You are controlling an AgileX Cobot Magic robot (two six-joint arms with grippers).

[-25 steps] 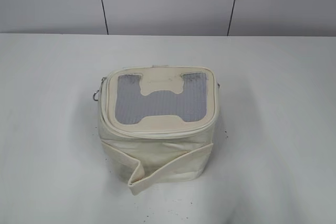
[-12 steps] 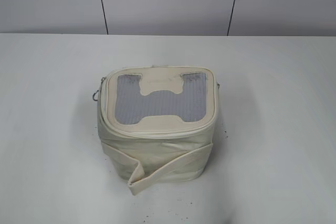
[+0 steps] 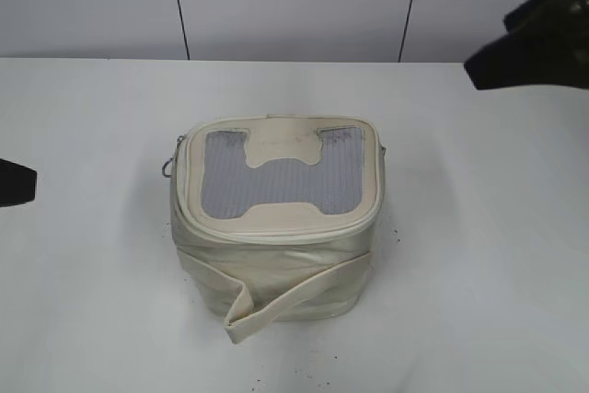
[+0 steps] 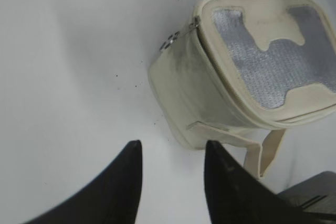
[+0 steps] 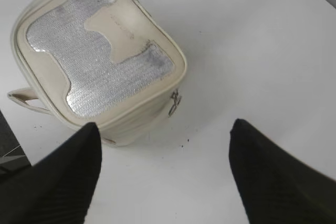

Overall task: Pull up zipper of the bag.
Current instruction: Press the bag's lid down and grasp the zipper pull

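The cream bag (image 3: pixel 276 260) stands mid-table, its mesh top panel facing up. The zipper (image 3: pixel 276 230) runs round the top panel's edge. One silver slider with ring pulls hangs at the bag's left corner (image 3: pixel 169 166), also in the left wrist view (image 4: pixel 170 43). A second slider shows in the right wrist view (image 5: pixel 174 103). My left gripper (image 4: pixel 173 148) is open and empty, left of the bag (image 4: pixel 210 93), at the exterior view's left edge (image 3: pixel 17 183). My right gripper (image 5: pixel 165 127) is wide open and empty, above and right of the bag (image 5: pixel 100 51), at the upper right in the exterior view (image 3: pixel 534 43).
A loose cream strap flap (image 3: pixel 276 306) wraps the bag's front and sticks out at the lower left. The white table (image 3: pixel 479 273) has small dark specks near the bag. A grey panelled wall stands behind.
Both grippers have come into the exterior view, the left at the left edge and the right at the upper right. The bag has not moved.
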